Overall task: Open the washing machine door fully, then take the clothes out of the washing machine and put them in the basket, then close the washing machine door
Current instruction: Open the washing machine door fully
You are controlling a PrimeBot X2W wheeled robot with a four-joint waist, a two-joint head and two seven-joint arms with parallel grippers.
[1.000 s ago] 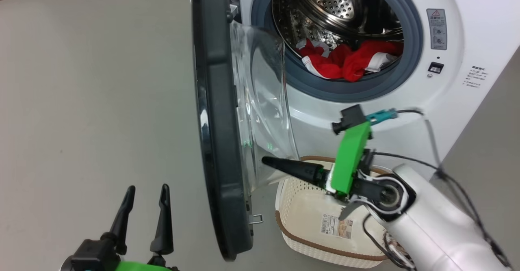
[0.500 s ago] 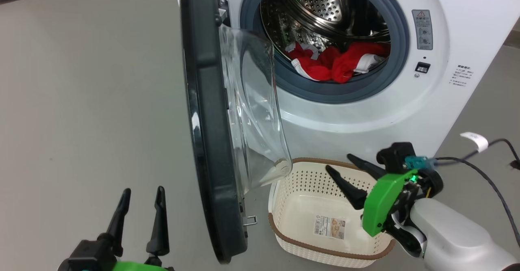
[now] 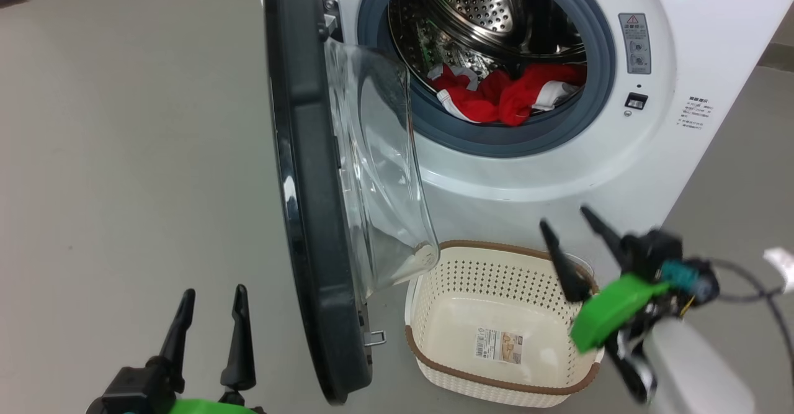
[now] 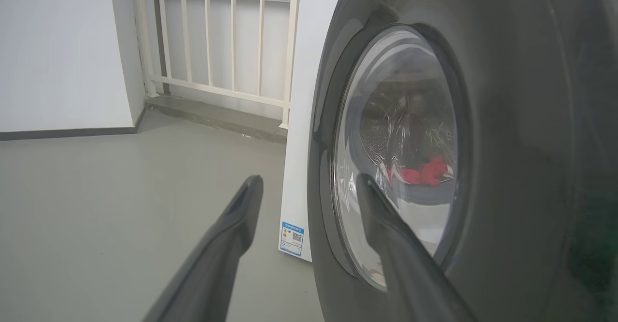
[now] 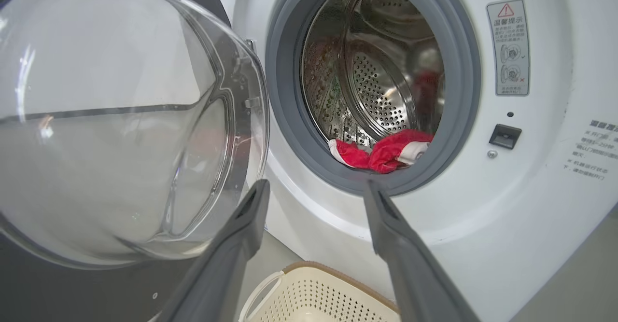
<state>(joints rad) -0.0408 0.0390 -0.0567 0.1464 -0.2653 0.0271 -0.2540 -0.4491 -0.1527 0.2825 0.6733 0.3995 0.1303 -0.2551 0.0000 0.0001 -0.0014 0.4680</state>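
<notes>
The big white box-shaped front-loading washing machine [image 3: 558, 172] has its large round door [image 3: 304, 184], glossy black rim and bulging clear window, swung out edge-on to the head view. The bright red clothes with white trim [image 3: 496, 94] lie at the lower lip of the perforated steel drum. Right of the opening, a grey warning sticker [image 5: 508, 47] shows a red triangle and the heading 温馨提示 above two pictograms. A block of small Chinese print [image 5: 591, 150] lower right is too fine to read. A blue-bordered label with a QR code [image 4: 292, 237] sits low on the machine's side. The small cream-white perforated plastic basket with a brown rim [image 3: 496, 246] stands before the machine, an unreadable paper label [image 3: 500, 344] on its bottom. The right gripper [image 3: 564, 216] hovers over the basket's right rim, fingers spread, gripping nothing. The left gripper [image 3: 214, 290], left of the door, is likewise spread and empty.
</notes>
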